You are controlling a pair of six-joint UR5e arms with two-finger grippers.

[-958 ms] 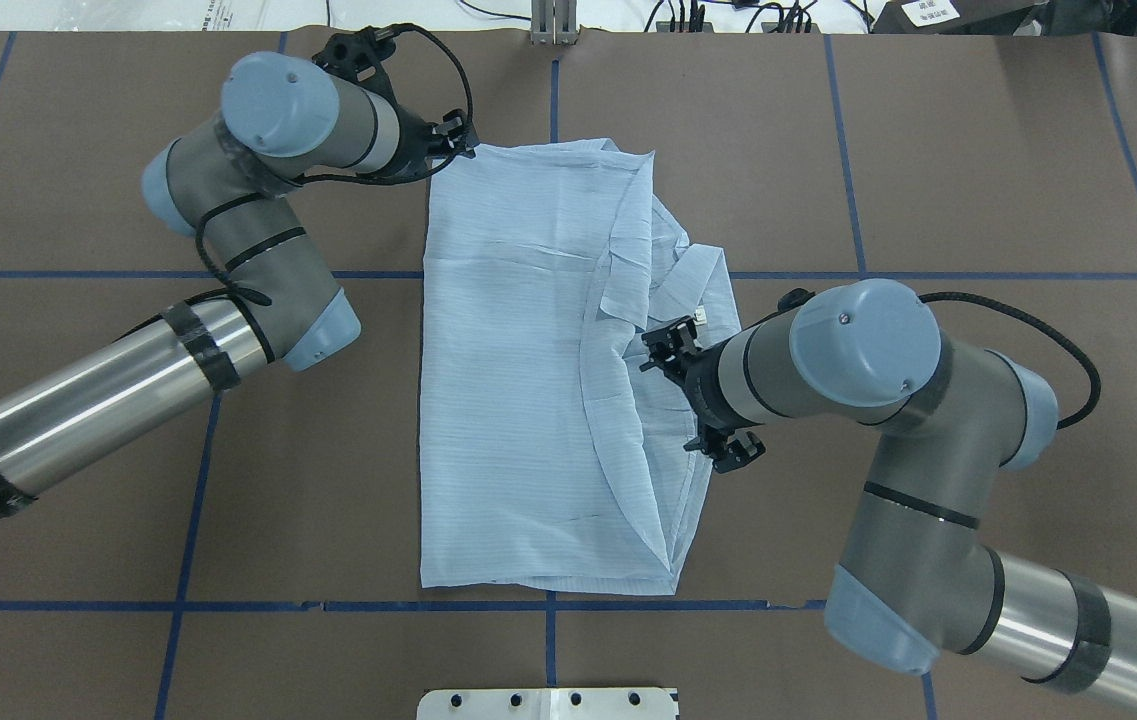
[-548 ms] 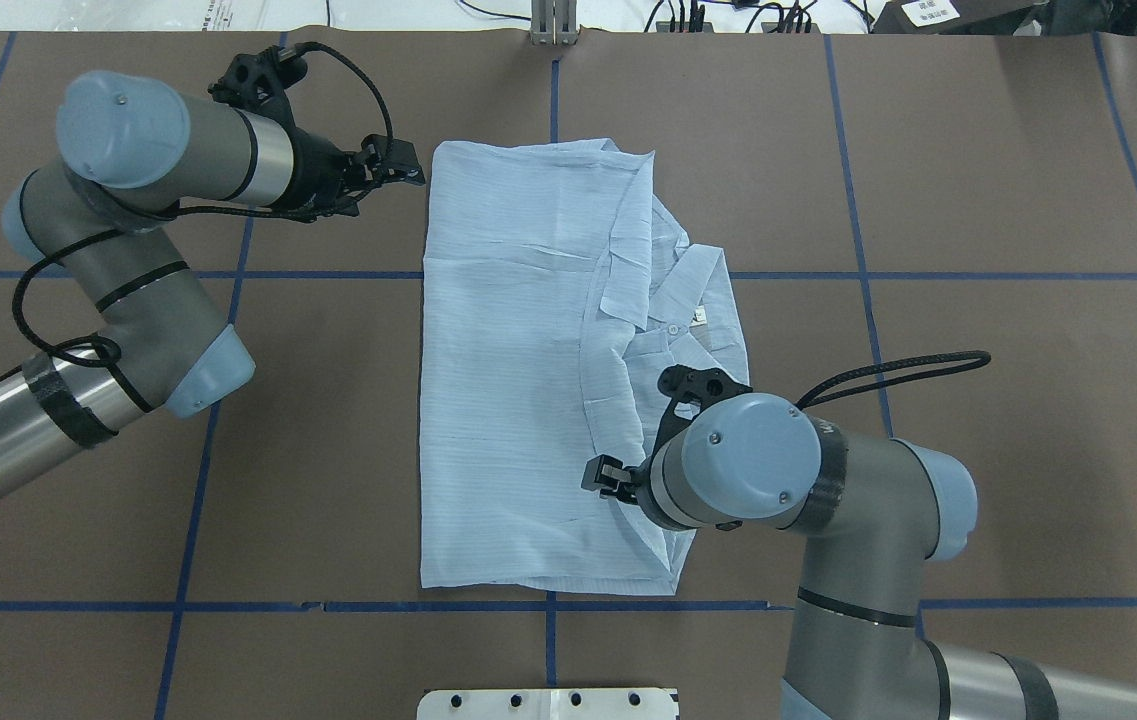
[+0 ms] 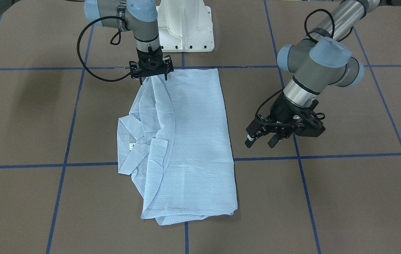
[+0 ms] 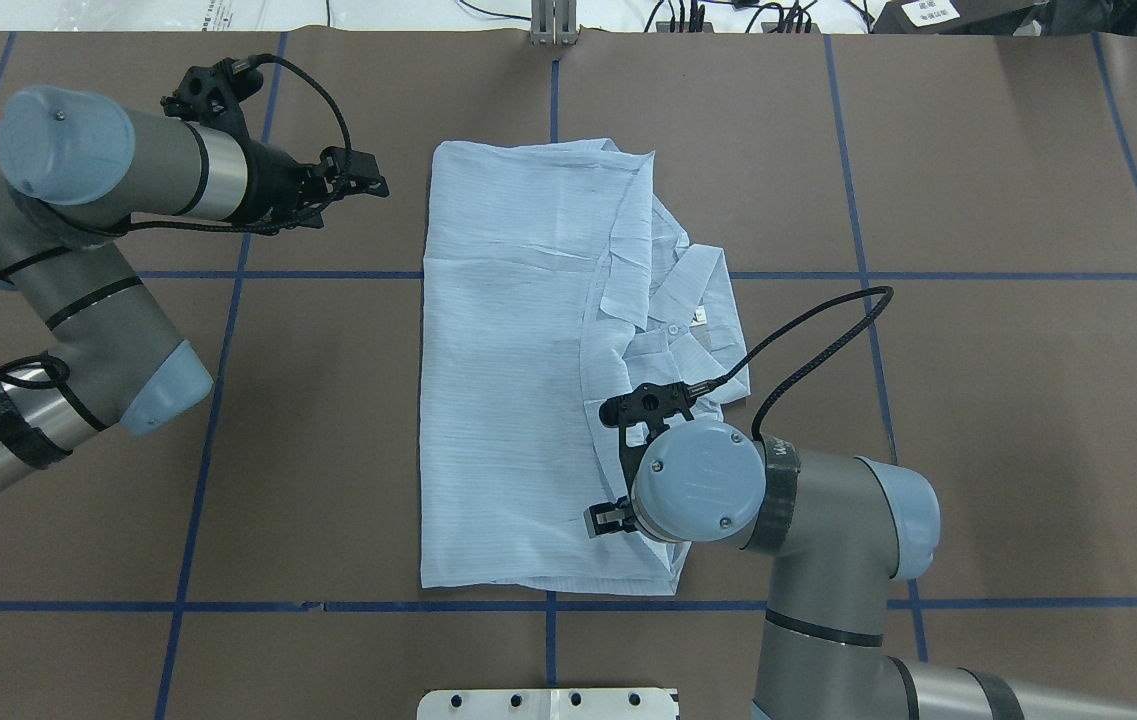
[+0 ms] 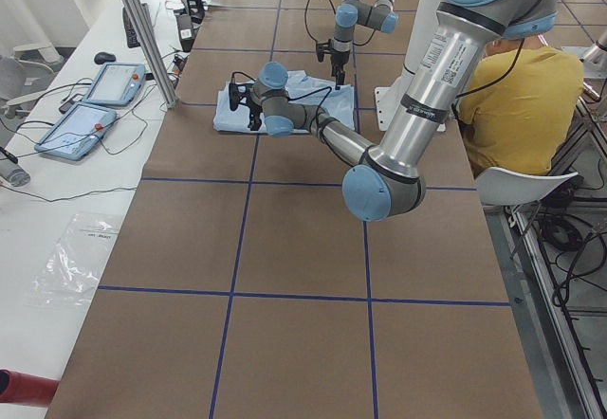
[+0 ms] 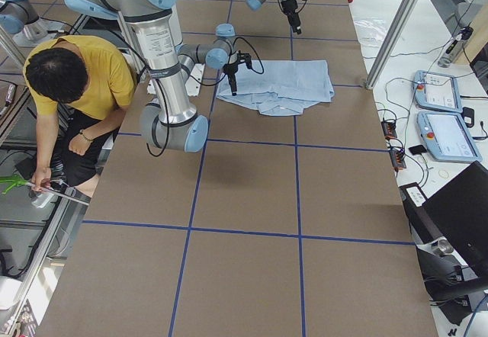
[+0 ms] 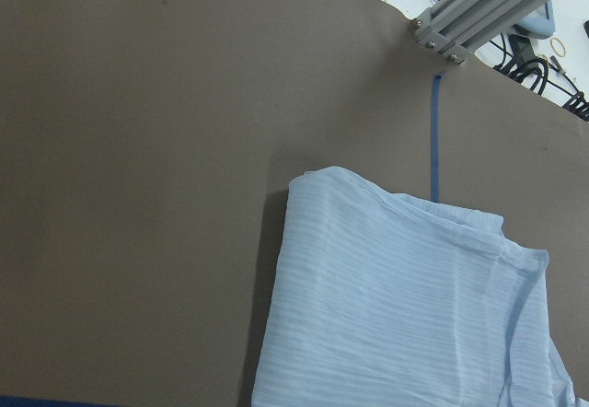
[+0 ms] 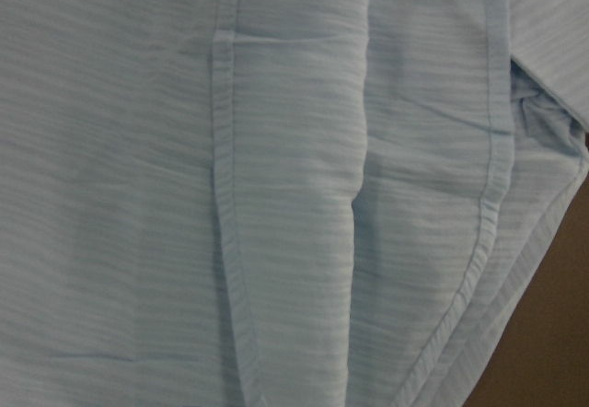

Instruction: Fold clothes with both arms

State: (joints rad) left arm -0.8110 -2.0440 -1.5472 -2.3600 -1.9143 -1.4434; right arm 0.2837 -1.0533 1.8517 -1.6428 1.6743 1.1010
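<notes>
The clothes are one pale-blue shirt (image 4: 508, 400) (image 3: 193, 134) lying folded into a long rectangle at mid-table. Its collar and white label (image 4: 698, 318) poke out on my right side. My left gripper (image 4: 380, 185) (image 3: 261, 141) hangs open and empty over bare table, just left of the shirt's far-left corner (image 7: 313, 181). My right gripper (image 3: 152, 79) points straight down over the near right part of the shirt by the curved hem, fingers spread, open. Its wrist hides most of it in the overhead view. The right wrist view shows only fabric and hems (image 8: 276, 149); contact with the cloth cannot be told.
The white pedestal base (image 3: 186, 31) stands at the robot-side table edge. A person in a yellow top (image 6: 76, 85) sits beside the robot. Control tablets (image 6: 438, 116) and an aluminium post (image 4: 553, 20) lie beyond the far edge. Blue tape lines cross the brown tabletop.
My left gripper has drawn back to the left, off the shirt's far-left corner. My right gripper has moved from beside the collar toward the near hem and turned to point downward.
</notes>
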